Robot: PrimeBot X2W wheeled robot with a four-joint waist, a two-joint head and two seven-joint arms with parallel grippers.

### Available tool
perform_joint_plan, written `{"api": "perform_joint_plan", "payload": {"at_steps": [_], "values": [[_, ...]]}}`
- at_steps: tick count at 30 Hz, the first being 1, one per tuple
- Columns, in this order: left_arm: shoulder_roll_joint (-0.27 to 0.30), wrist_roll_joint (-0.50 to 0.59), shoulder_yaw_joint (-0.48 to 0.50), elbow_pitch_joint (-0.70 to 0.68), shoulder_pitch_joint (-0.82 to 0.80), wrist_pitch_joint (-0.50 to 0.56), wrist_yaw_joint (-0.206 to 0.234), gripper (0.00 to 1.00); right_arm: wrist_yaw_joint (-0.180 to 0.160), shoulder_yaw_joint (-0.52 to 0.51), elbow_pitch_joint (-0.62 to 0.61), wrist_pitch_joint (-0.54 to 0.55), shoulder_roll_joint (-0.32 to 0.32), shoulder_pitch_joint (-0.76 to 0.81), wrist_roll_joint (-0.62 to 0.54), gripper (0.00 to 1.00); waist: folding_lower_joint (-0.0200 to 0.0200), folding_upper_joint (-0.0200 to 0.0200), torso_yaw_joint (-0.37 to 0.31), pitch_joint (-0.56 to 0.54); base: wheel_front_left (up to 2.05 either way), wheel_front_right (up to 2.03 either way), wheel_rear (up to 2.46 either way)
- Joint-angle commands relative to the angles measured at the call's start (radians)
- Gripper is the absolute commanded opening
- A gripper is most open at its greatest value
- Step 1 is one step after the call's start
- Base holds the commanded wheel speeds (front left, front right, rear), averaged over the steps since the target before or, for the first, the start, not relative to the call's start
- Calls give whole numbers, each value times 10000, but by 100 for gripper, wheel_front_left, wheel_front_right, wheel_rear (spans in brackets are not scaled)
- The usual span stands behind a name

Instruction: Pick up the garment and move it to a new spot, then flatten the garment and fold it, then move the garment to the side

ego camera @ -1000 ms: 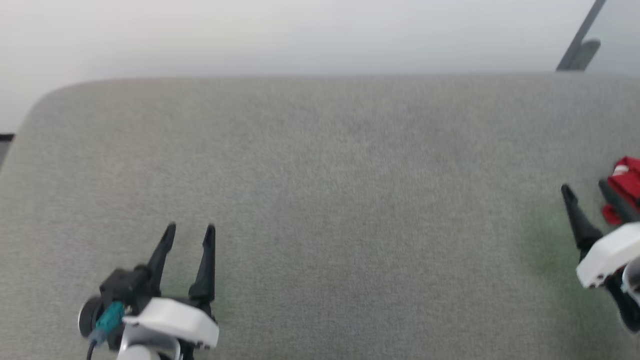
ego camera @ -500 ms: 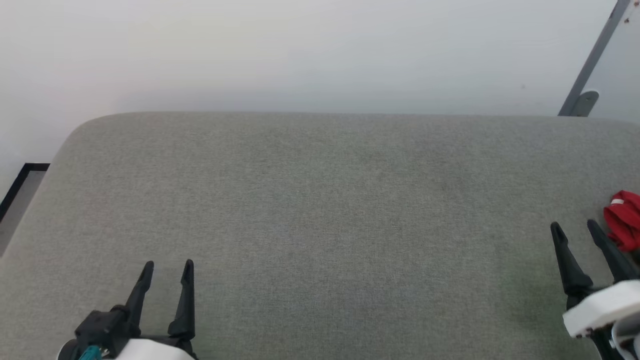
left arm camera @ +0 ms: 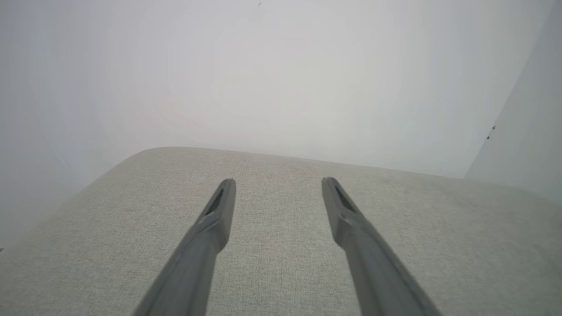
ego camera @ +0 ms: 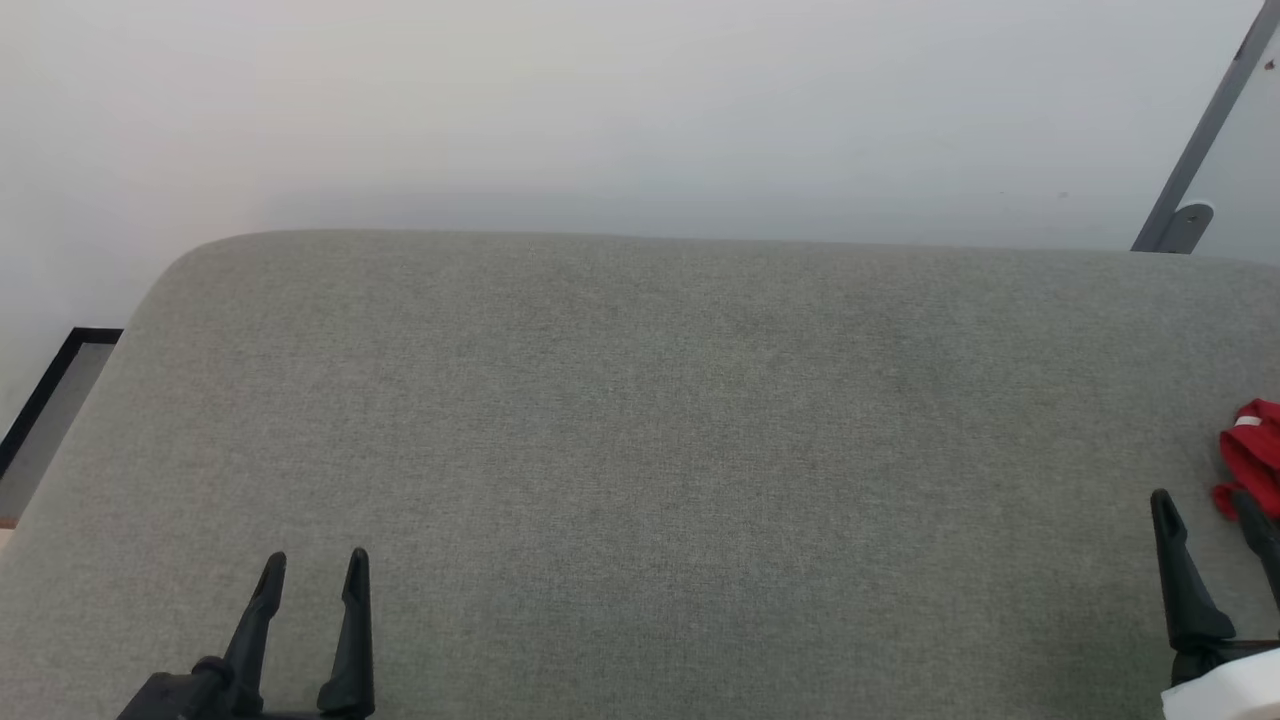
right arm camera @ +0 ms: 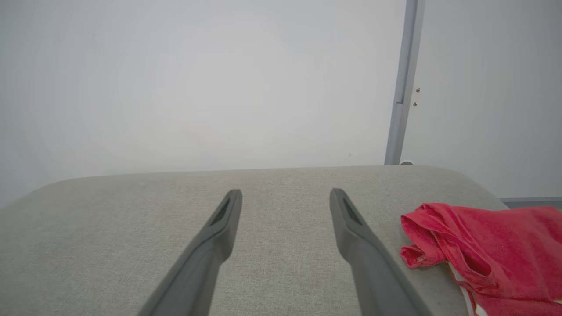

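Garment (right arm camera: 491, 245) — crumpled red heap, white edge, perhaps hem; left jaws, right jaws spread, empty.

no legible text, labels, nos.

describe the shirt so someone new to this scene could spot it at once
Start at the wide grey cushion that runs across the head view. At its far right edge, just beyond the right pincer, lies the shirt, crumpled. It is the one bright red thing on the grey fabric.
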Motion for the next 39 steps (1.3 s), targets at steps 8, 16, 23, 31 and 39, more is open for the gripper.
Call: {"api": "perform_joint_plan", "payload": {"at_steps": [8,16,23,31,39], "values": [[-23,-32,137,-36,75,-18,10,100,-3,-262,-1020,659,520,420,-316,100,0,0,43,67,0,0,0],[-60,-46,219,56,4,-18,10,100,-5,-302,-1346,857,590,480,-283,100,0,0,58,90,0,0,0],[-74,-69,245,137,-27,-18,10,100,-3,-260,-1415,879,639,435,-216,100,0,0,40,104,0,0,0],[-137,-667,186,446,16,125,8,0,0,-252,-981,959,871,393,301,0,0,0,18,118,0,0,0],[-142,-2163,229,652,-311,483,12,0,0,-243,-687,1153,1083,95,1554,0,0,0,-33,135,0,0,0]]}}
